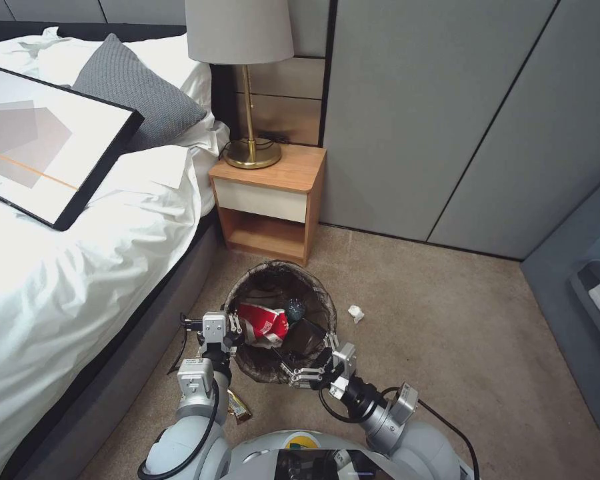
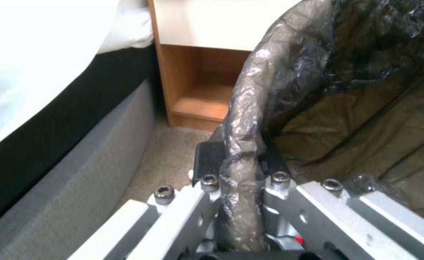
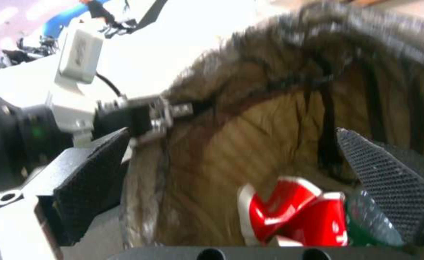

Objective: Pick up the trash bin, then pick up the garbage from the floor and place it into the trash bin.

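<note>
the left hand [image 1: 232,328] is clamped on the trash bin [image 1: 279,280] rim before the nightstand [image 1: 268,200]; the right hand [image 1: 310,371] hangs spread, empty, over it (a tissue scrap [image 1: 356,313] lies beside). the liner could slip, tilting the bin.

We cannot identify the yellow wrapper [image 1: 239,407] half hidden behind the left forearm; white scrap [image 1: 357,313] too small.
</note>
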